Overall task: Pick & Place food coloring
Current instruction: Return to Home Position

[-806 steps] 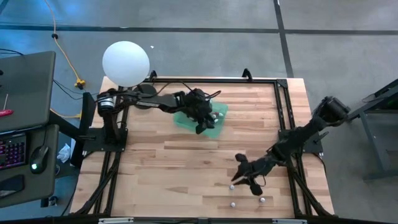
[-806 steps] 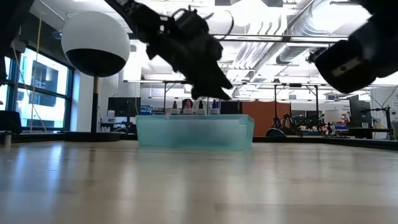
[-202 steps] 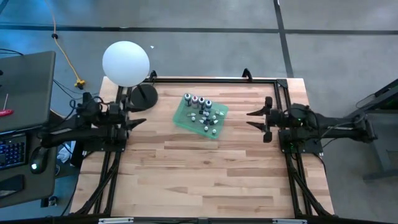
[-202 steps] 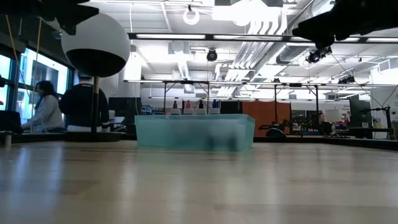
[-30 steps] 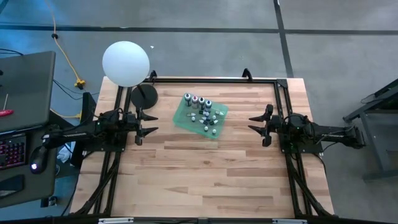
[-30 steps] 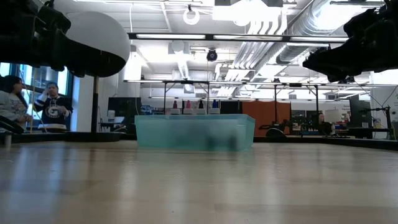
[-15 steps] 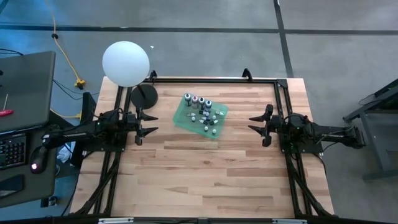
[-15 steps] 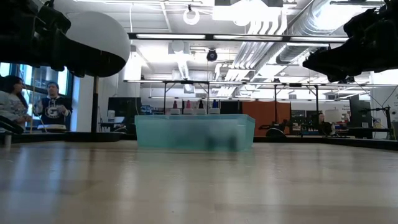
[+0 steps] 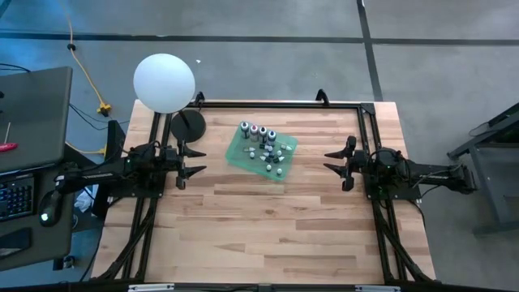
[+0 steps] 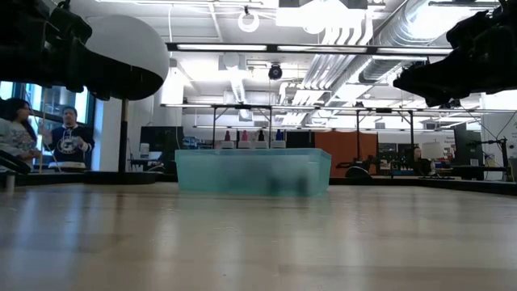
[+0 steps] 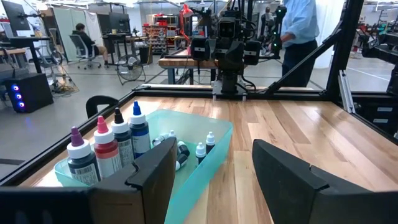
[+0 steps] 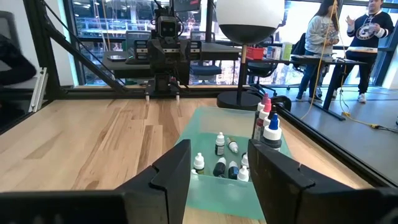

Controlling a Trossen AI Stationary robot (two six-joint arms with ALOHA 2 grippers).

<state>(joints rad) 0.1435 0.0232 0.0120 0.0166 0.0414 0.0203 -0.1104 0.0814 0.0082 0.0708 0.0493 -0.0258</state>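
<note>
Trouble looks unlikely from here (nothing is held). From above, the translucent green plastic bin point(image 9: 237, 151) sits toward the back of the pale wooden worktop point(image 9: 268, 227), between and well apart from the left arm point(image 9: 122, 166) and right arm point(image 9: 413, 172), both with jaws part open; only a stray swing clipping its rim would topple bottles. Level across, its frosted wall hides most contents. Left wrist: four tall food coloring bottles point(image 11: 107, 152) stand upright, long axis vertical, nozzles up. Right wrist: small white-capped bottles point(image 12: 219, 144), some standing, others lying on their sides.

Smooth pale wood table point(image 9: 268, 227), translucent plastic bin point(image 10: 250, 174), glossy plastic food coloring bottles point(image 11: 107, 152), seemingly matt metal frame point(image 9: 268, 104).
</note>
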